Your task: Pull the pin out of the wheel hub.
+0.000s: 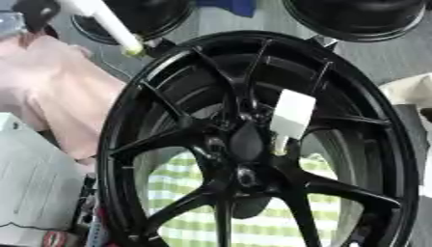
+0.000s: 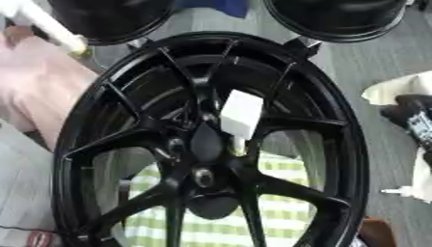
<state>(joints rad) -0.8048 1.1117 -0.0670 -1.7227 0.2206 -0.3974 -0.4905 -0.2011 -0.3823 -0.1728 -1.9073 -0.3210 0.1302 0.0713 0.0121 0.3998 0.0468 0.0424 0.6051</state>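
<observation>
The black wheel hub (image 1: pixel 253 144) is standing upright, presenting its white-tagged pin (image 1: pixel 291 116) at one o'clock of centre; both robot hands are set partly open.

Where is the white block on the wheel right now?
In both eye views the white block sits just up and right of the black wheel's hub centre, against the spokes.

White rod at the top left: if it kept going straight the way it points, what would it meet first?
Most likely the black wheel, at its rim. The white rod points down and right, and its yellowish tip is just beside the rim's upper left edge. Depth is unclear, so it could pass in front.
</observation>
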